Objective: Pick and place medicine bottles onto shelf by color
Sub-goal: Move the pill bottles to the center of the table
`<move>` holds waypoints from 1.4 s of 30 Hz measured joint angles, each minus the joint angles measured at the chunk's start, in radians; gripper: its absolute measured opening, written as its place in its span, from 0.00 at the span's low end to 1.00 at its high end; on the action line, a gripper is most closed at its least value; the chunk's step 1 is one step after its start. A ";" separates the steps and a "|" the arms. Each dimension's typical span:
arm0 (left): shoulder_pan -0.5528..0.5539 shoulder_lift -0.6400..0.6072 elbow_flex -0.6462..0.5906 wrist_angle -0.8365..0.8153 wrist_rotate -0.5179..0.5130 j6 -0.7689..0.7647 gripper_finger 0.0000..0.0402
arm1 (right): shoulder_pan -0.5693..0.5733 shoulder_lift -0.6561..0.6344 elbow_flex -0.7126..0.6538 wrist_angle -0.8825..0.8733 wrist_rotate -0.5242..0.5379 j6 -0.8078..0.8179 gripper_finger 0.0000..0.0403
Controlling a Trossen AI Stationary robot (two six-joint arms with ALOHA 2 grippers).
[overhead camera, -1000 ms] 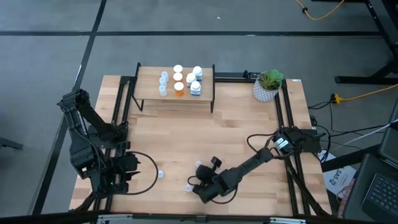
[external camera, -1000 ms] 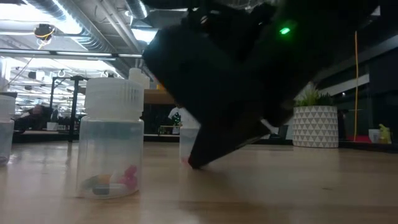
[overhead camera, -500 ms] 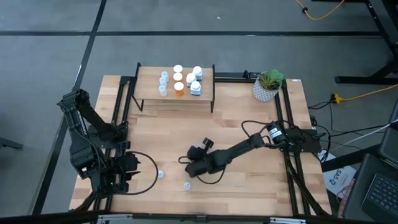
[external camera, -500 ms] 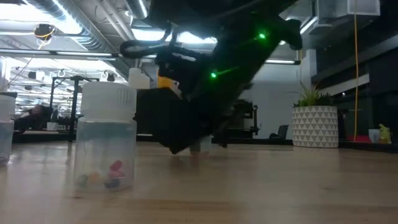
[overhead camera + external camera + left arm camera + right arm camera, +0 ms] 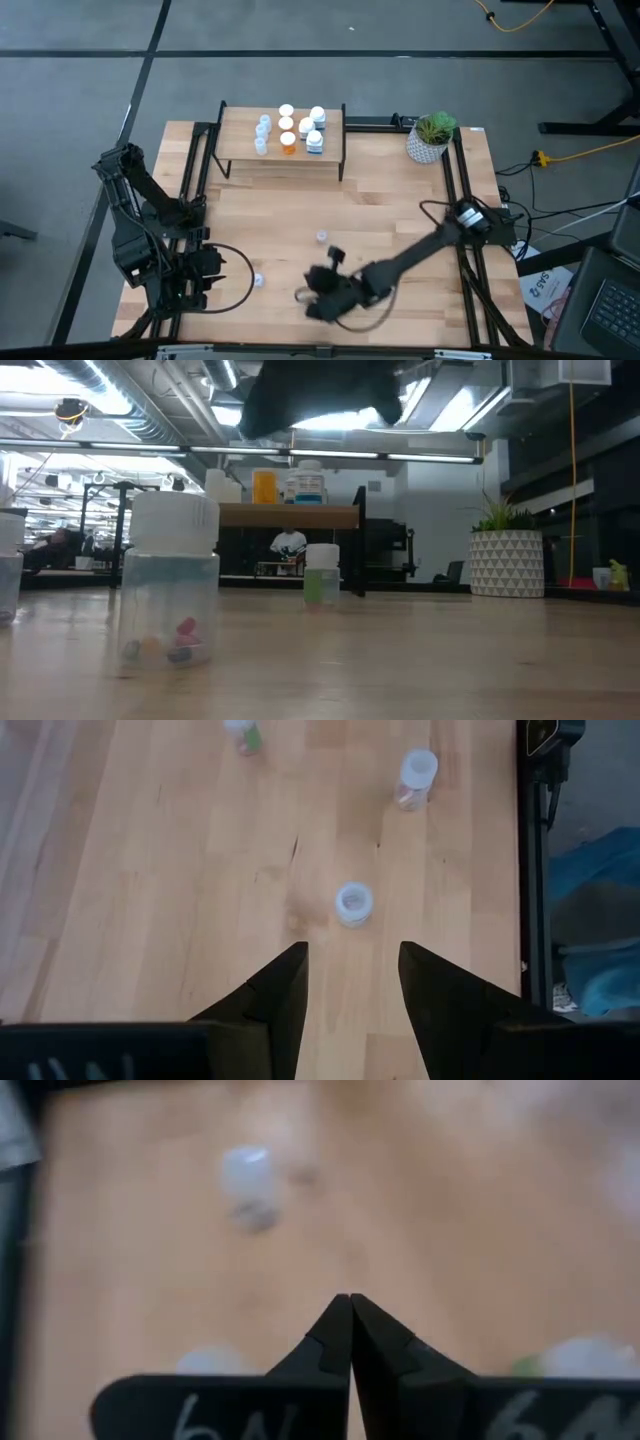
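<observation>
While your right gripper (image 5: 312,305) hovers bottom-centre, fingertips pressed together (holding nothing):
Descending unopened, you could topple that pale vial (image 5: 299,296) beside it.

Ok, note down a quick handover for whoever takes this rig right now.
Right claw: shut, empty, above the table's front edge.
Left claw: open, empty, parked at the front left.
Done: nine bottles on the shelf.
Left: three clear vials on the table, one mid-table, one near the left arm, one by the right claw. Pick these and shelve them by color.
</observation>
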 joint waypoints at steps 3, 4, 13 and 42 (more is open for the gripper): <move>0.000 0.000 0.000 0.002 0.000 0.000 0.37 | 0.073 -0.002 -0.002 0.005 -0.029 0.040 0.01; 0.000 0.000 0.000 0.002 0.000 0.000 0.37 | 0.096 -0.002 -0.002 0.009 -0.034 0.065 0.01; 0.000 0.000 0.000 0.002 -0.001 0.000 0.37 | 0.202 0.012 -0.001 0.112 -0.107 0.219 0.01; 0.000 0.000 0.000 0.007 -0.021 0.000 0.37 | 0.033 0.163 -0.002 0.268 -0.357 0.162 0.01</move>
